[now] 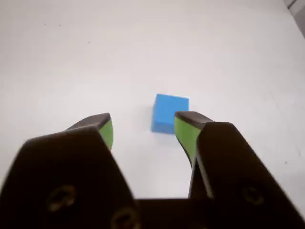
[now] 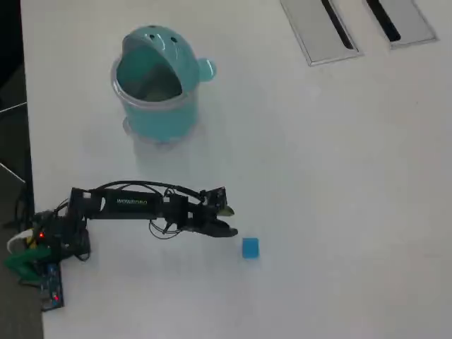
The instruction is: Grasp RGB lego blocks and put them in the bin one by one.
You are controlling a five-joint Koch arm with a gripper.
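A plain white worktop (image 2: 339, 198) fills almost everything, with two grey slotted panels (image 2: 321, 30) set into its far corner.

In the wrist view, my gripper (image 1: 143, 128) comes in from the bottom edge with its jaws partly open, the green pads (image 1: 184, 133) facing each other across an empty gap. The blue block (image 1: 169, 112) sits flat on the worktop just ahead of the tips, off to the right of the gap's centre line and close against the right-hand pad, though I can't tell from here whether they touch. It is a cube, so no side is longer than another; one flat face is turned slightly away from me. I judge the coming move turns on shifting right and forward so the block ends up between the pads.

In the overhead view, my gripper (image 2: 227, 223) is low over the worktop, and the blue block (image 2: 251, 248) lies just beyond and a little below its tips, apart from them. This view alone shows the bin (image 2: 157, 99), well away toward the top left, its lid tilted open. I see no red or yellow-green block in either view.
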